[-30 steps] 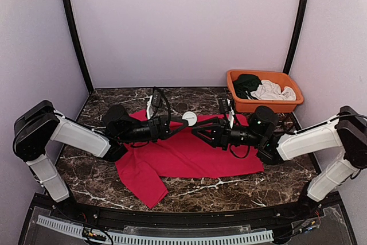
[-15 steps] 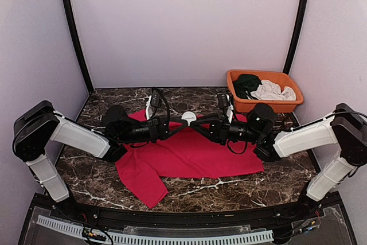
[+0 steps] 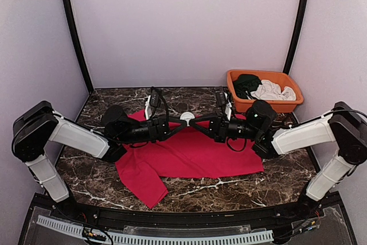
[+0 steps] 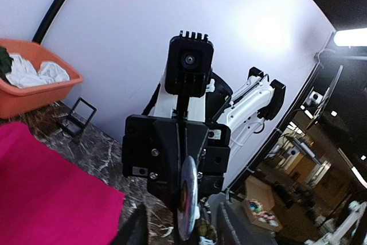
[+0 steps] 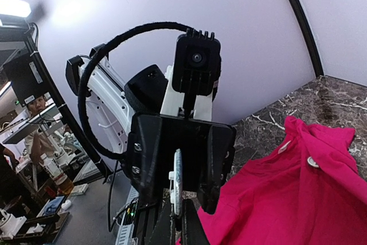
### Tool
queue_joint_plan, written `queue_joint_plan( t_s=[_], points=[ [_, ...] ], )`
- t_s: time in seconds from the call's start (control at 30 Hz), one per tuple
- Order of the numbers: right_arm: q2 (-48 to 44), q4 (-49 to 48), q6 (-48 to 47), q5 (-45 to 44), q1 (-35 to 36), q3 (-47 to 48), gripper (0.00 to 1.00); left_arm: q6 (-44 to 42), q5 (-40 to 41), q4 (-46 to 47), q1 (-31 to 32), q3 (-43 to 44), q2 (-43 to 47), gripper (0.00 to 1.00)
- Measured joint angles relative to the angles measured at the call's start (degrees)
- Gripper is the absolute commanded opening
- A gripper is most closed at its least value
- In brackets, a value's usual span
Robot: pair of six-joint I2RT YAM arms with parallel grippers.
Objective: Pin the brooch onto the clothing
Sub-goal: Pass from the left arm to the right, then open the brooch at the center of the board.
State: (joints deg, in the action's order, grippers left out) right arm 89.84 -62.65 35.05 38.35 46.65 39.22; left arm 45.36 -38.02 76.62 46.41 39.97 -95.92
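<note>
A dark marble table (image 3: pixel 218 190) carries the clothing, a bright red T-shirt (image 3: pixel 189 156) spread flat at its middle, one sleeve trailing off the shirt's near left corner. The left arm (image 3: pixel 74 136) reaches in over the shirt's left side and the right arm (image 3: pixel 301 136) over its right side, so that the two meet nose to nose above the shirt's far edge. Behind the shirt's right corner stands an orange basket (image 3: pixel 261 106) holding a dark green garment (image 3: pixel 246 82) and a white garment (image 3: pixel 272 91).

The left gripper (image 3: pixel 179 120) has its fingers (image 4: pixel 136 230) spread, one on each side of the disc and clear of it. The right gripper (image 3: pixel 196 121) is pressed together, its fingers (image 5: pixel 166 228) pinching the brooch (image 3: pixel 187 117), a small white round disc held above the shirt's far edge between the two grippers.
</note>
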Motion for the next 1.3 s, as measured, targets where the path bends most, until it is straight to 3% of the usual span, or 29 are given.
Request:
queue_joint_plan(
  t_s=[0.13,0.3,0.37,0.53,0.93,1.3],
  points=[
    [-1.0,8.4,-2.0,0.3,-0.2,2.3,0.0,0.7,1.1,-0.2,-0.1,-2.4,1.4,0.64],
    [-7.4,28.3,-9.0,-1.1,-0.7,5.7,0.0,-1.1,3.3,-1.0,-1.0,-8.3,9.5,0.68],
    [-9.5,37.9,-12.8,-2.1,-0.7,9.7,0.0,-4.2,4.5,-4.5,-1.2,-8.4,15.2,0.68],
    [-13.2,56.0,-21.7,-3.2,-0.7,17.2,0.0,-9.2,5.1,-10.5,-1.2,-7.2,20.1,0.67],
    [-15.1,79.9,-33.8,-8.6,-0.7,19.3,0.0,-10.2,5.0,-18.1,2.1,-0.9,4.8,0.63],
    [-15.4,85.8,-36.8,-11.6,-0.2,20.2,0.0,-6.2,2.6,-14.1,4.1,6.3,-6.7,0.44]
  ],
)
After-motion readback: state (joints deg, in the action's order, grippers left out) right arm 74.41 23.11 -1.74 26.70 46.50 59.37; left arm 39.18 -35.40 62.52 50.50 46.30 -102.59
